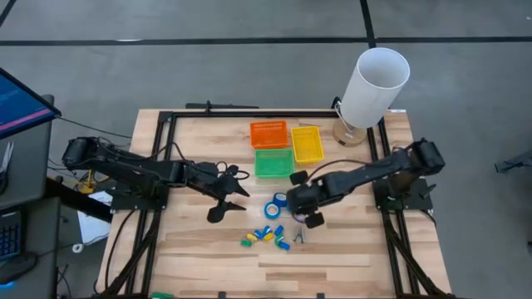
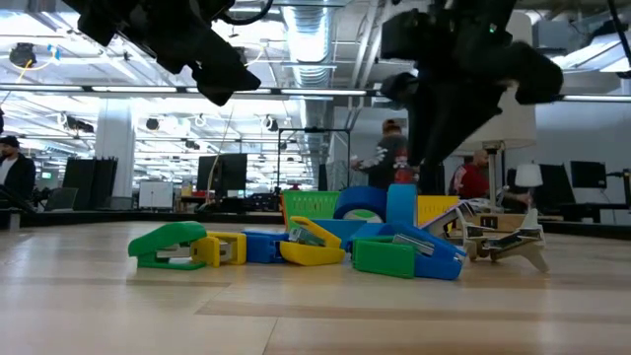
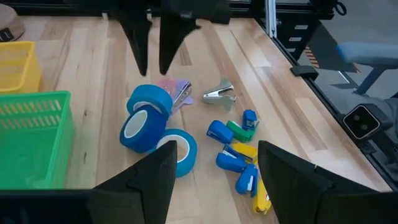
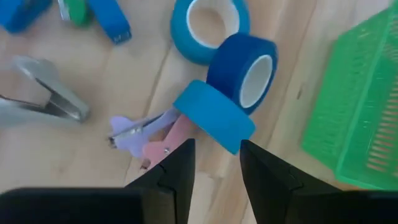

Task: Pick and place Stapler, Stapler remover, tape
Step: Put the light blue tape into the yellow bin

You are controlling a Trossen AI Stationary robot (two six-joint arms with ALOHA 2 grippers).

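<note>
Three blue rolls of tape [image 3: 146, 127] cluster together on the table [image 1: 274, 206]; one [image 4: 214, 115] leans on a lilac-pink stapler remover [image 4: 146, 134]. A silver stapler remover [image 3: 219, 94] lies beside them. Several small blue, green and yellow staplers [image 3: 239, 155] lie in a heap toward the near edge [image 1: 266, 237]. My right gripper [image 4: 214, 171] is open and hovers just above the leaning roll, touching nothing. My left gripper [image 3: 214, 180] is open wide and hangs in the air left of the rolls [image 1: 218, 206].
Orange [image 1: 268, 133], yellow [image 1: 307, 143] and green [image 1: 273, 163] baskets stand toward the far edge, the green one closest to the tape. A tall white cylinder [image 1: 374, 83] stands at the far right corner. Bare wood lies near and to the left [image 1: 191, 249].
</note>
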